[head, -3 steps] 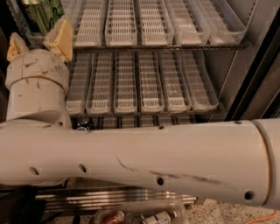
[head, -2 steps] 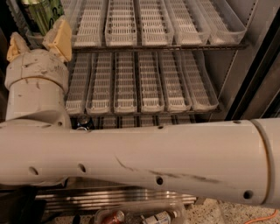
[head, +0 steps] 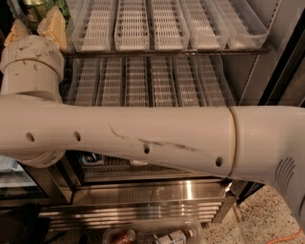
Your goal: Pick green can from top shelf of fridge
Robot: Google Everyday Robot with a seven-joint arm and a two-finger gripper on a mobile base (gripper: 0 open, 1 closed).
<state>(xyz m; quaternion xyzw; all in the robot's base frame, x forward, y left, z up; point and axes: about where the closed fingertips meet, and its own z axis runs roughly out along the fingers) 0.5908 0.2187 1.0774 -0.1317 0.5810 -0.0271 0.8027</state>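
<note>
Little of the green can (head: 42,6) shows above the gripper (head: 35,24), upper left.

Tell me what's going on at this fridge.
A robot arm stretches across the view, reaching into the fridge. Its gripper is at the far upper left, at the left end of the top shelf, right at the green can. Whether it has hold of the can yet cannot be made out. White lane trays line the shelves to its right.
</note>
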